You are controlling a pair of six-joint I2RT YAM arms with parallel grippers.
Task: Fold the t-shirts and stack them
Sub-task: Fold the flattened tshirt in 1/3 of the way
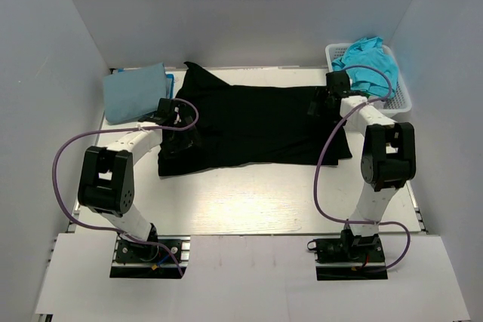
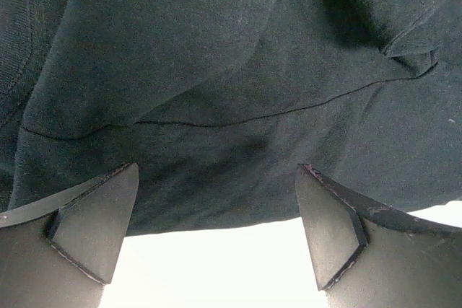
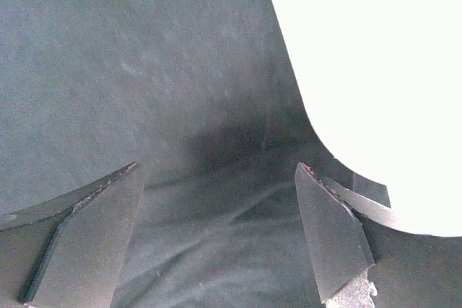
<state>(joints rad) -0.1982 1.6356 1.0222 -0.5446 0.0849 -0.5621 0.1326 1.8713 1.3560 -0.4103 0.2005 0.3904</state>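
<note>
Black t-shirt: flat, mid-frame, long axis L–R. Left gripper: jaws wide, empty, over shirt's left end. Right gripper: wide, empty, over right end. Each arm nearest own end; cloth directly beneath.

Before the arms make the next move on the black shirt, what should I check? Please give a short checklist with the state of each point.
1. The left hand is open: ok.
2. The right hand is open: ok.
3. Each hand is above one end of the black shirt: ok.
4. The black shirt lies flat on the table: not ok, creased under the left hand.
5. The hands touch the cloth: cannot tell.
6. The blue shirt lies folded at the far left, the turquoise shirt in the basket: ok.
</note>
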